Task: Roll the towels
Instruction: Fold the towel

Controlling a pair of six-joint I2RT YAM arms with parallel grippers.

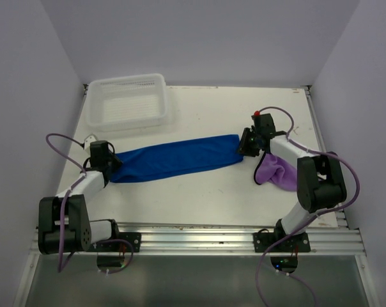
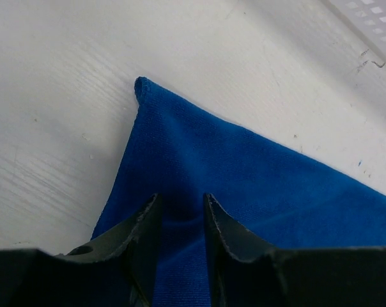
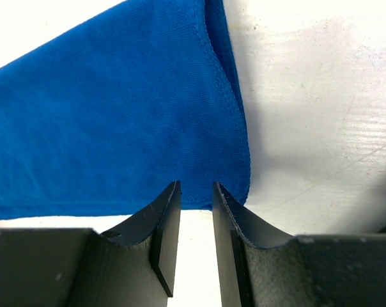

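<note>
Royal blue cloth towel (image 1: 174, 160) lies stretched in a long band across the middle of the white table (image 1: 199, 192), running from the left gripper (image 1: 111, 165) up and across to the right gripper (image 1: 246, 144). Its left end sits slightly nearer the arm bases than its right end.

In the left wrist view, the left gripper (image 2: 180, 198) has its two black fingers (image 2: 145, 246) drawn close together with blue towel (image 2: 244, 173) filling the narrow gap. A crease in the cloth runs into the gap, but the fingers are still apart, so that end is not clamped. One towel corner (image 2: 139, 82) points away from the fingers and lies flat on the table (image 2: 52, 96).

In the right wrist view, the right gripper (image 3: 196, 185) also has a narrow gap. Its fingertips (image 3: 170, 198) sit right at the hemmed short edge of the blue towel (image 3: 103, 109), with bare table (image 3: 308, 96) showing through the gap behind the tips. Cannot tell whether it is pinching the hem or only resting over it.

Light purple soft cloth towel (image 1: 273, 171) sits bunched in a heap beside and partly under the right arm, near the blue towel's right end. Whether they touch is hidden by the arm.

White plastic mesh basket (image 1: 129, 80) stands at the far left of the table, apart from both towels.
</note>
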